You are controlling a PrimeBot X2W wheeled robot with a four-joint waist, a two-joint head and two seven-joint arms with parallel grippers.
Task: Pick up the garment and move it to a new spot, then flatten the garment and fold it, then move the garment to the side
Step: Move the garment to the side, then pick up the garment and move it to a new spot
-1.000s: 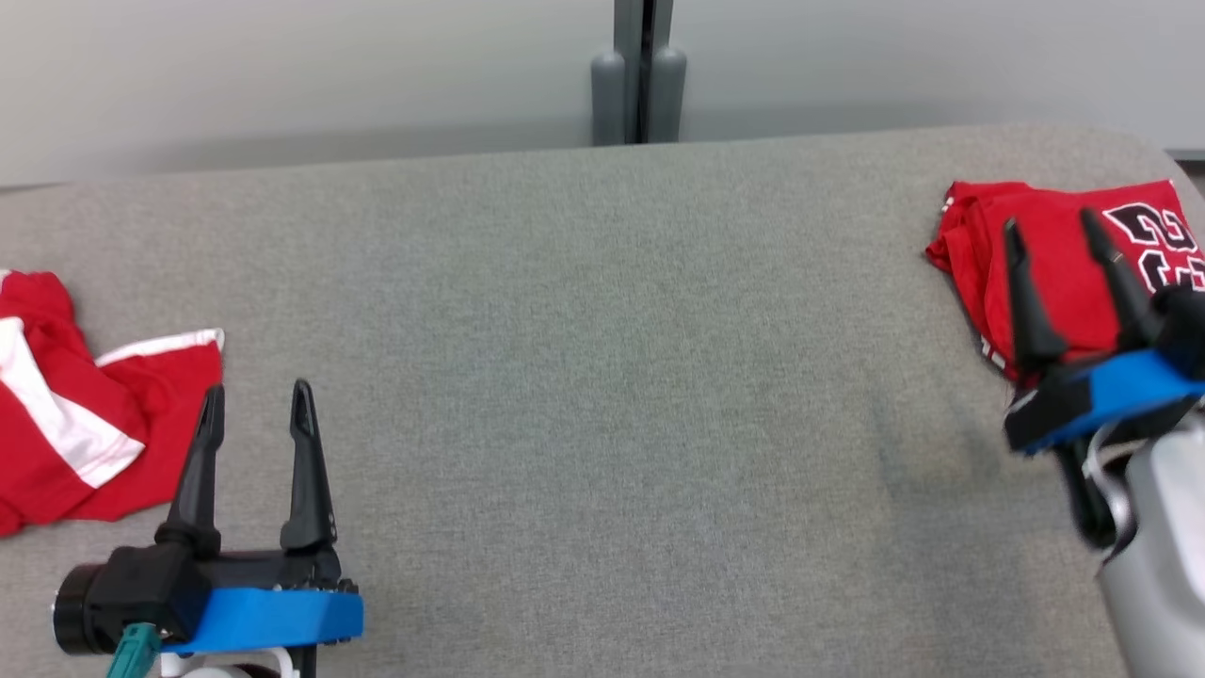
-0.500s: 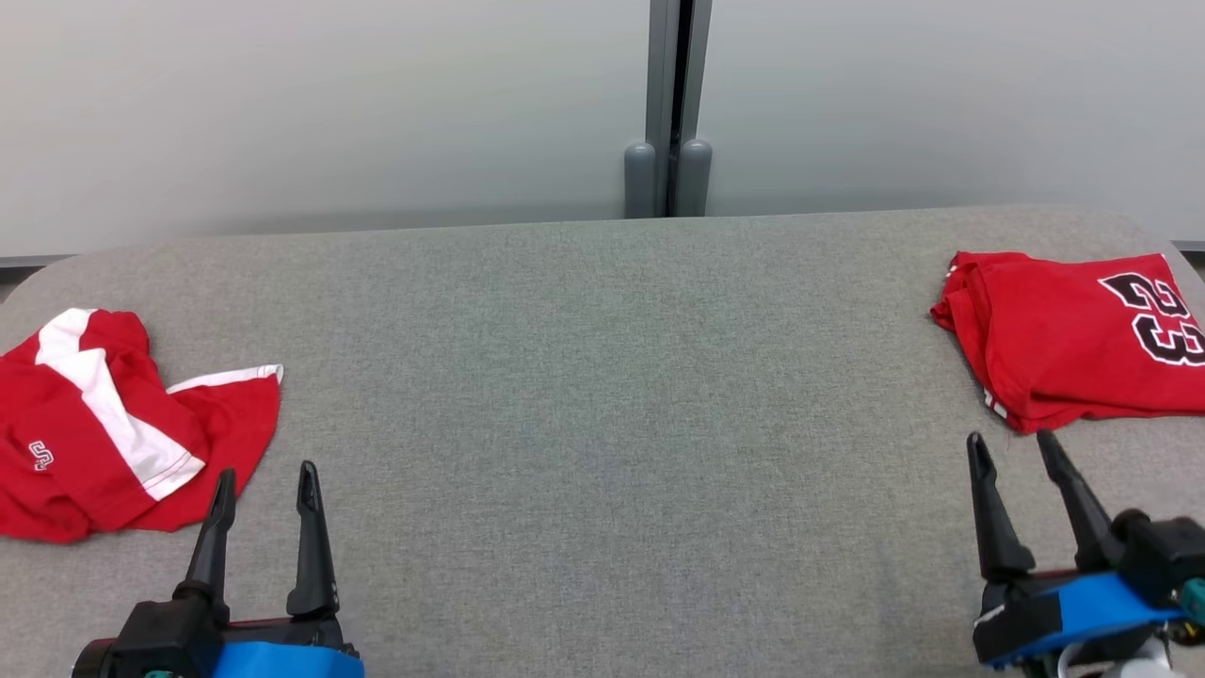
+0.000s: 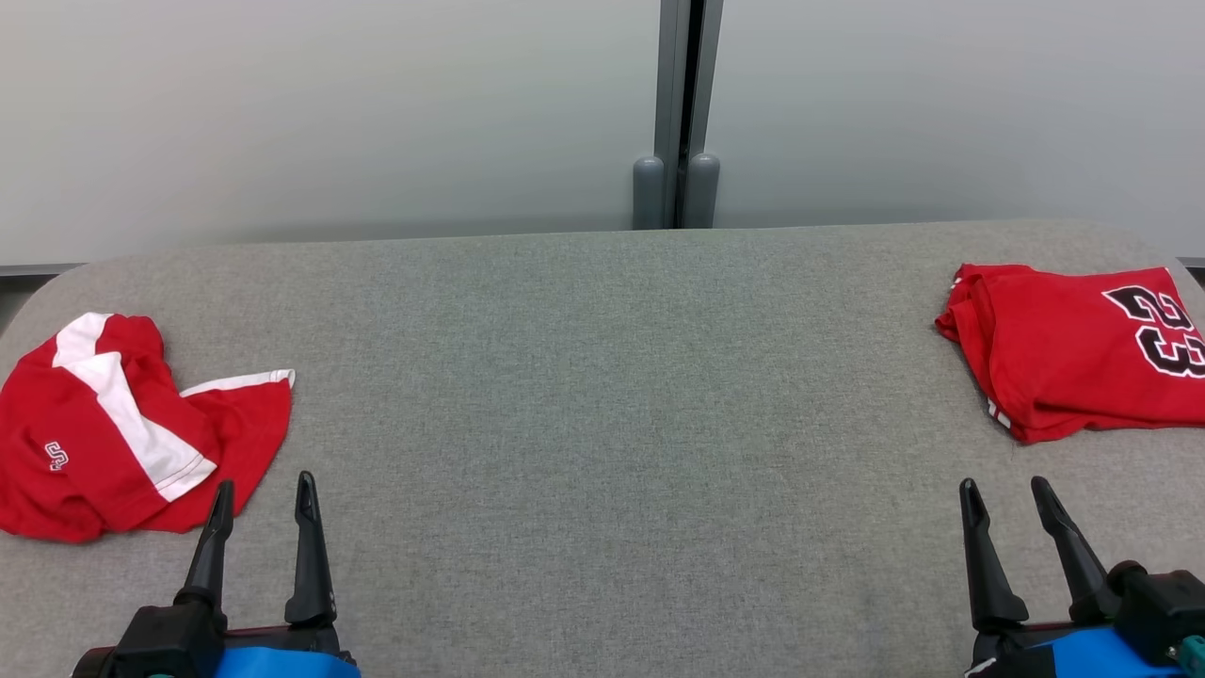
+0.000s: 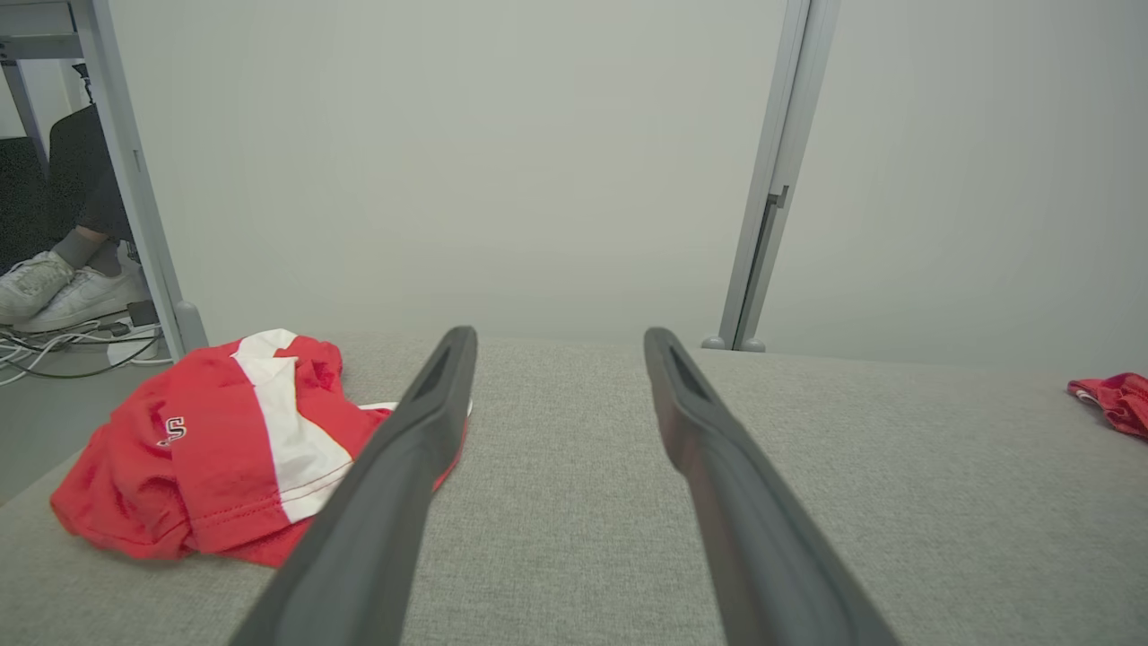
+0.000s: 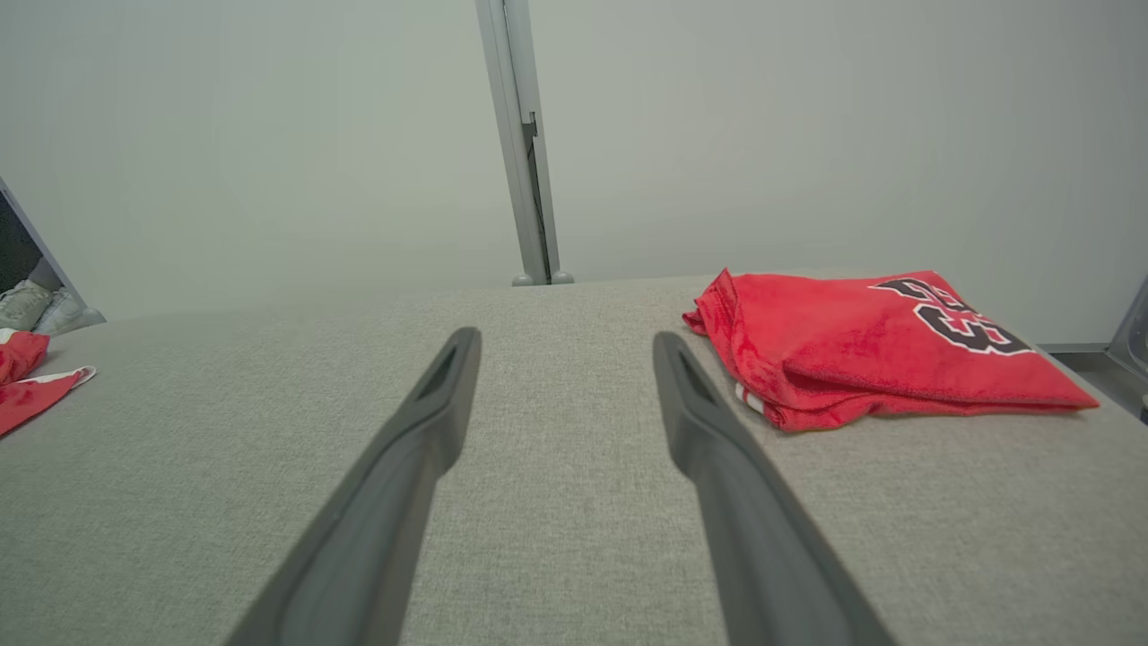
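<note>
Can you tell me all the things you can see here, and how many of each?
crumpled garment: one, red with white stripe, table's left end
folded jersey: one, red with black 23, table's right end
table: one, grey cloth top, under both
wall post: one, grey, behind the table's middle
shoes: two, white, on a person's feet, floor past the left end
cables: a few, white and black, floor by the shoes
left gripper: one, dark fingers, open, near the crumpled garment
right gripper: one, dark fingers, open, near the folded jersey

Even, soft light; sharp frames, faint shadows.
</note>
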